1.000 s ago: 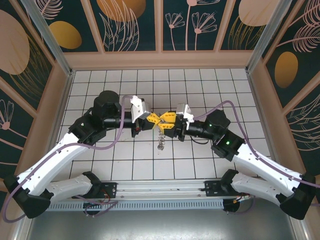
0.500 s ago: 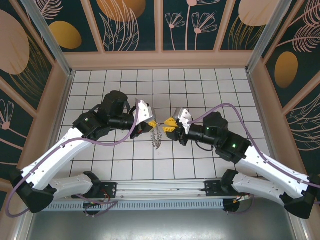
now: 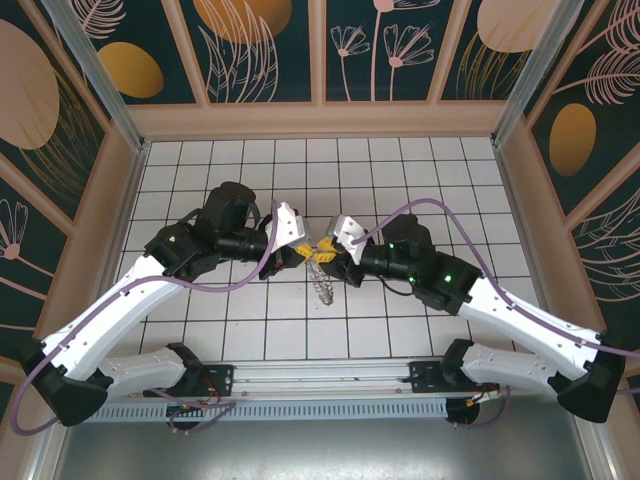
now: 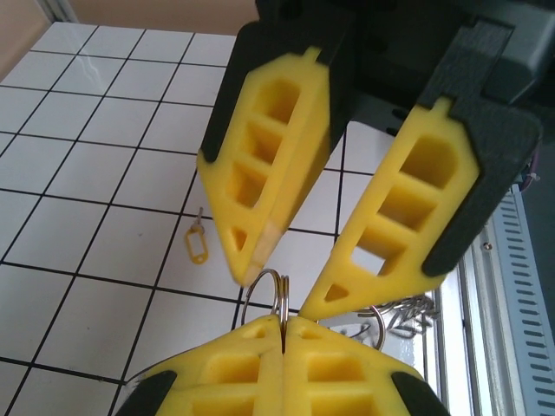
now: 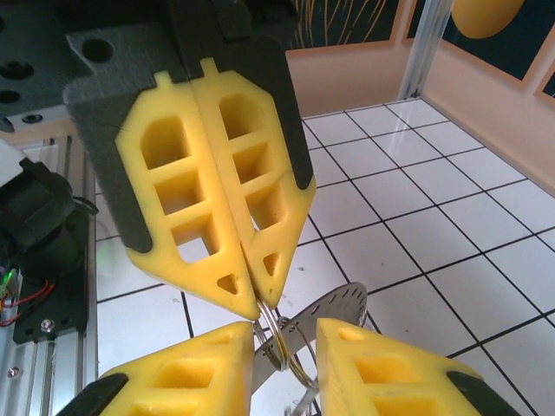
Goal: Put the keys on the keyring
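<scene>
1. left gripper (image 4: 284, 322): the jaws are fully closed. The two yellow pads meet flat and pinch the thin wire loop (image 4: 276, 290) of the keyring (image 3: 322, 286). the lower arc of the loop is hidden between the pads.

2. right gripper (image 5: 286, 348): the jaws stand apart, one finger on each side of the wire loop. the near finger sits close against the wire, but contact cannot be confirmed. nothing is seen gripped.

3. keyring position: it is held off the tiled surface (image 3: 440, 180), above its middle, between the two grippers that meet tip to tip. in the overhead view the rest hangs below the fingertips as a thin, blurred metal shape whose details are too small to resolve. in the right wrist view its grey toothed rim (image 5: 336, 305) shows as a partial arc between the fingers, with the remainder cut off by the pads and the lower frame edge. in the left wrist view more metal pieces sit behind the right gripper's finger, out of focus.

4. key (image 4: 197, 245): a small tan piece lying flat on the tiles, apart from both grippers. its place relative to the surface edges cannot be determined.
</scene>
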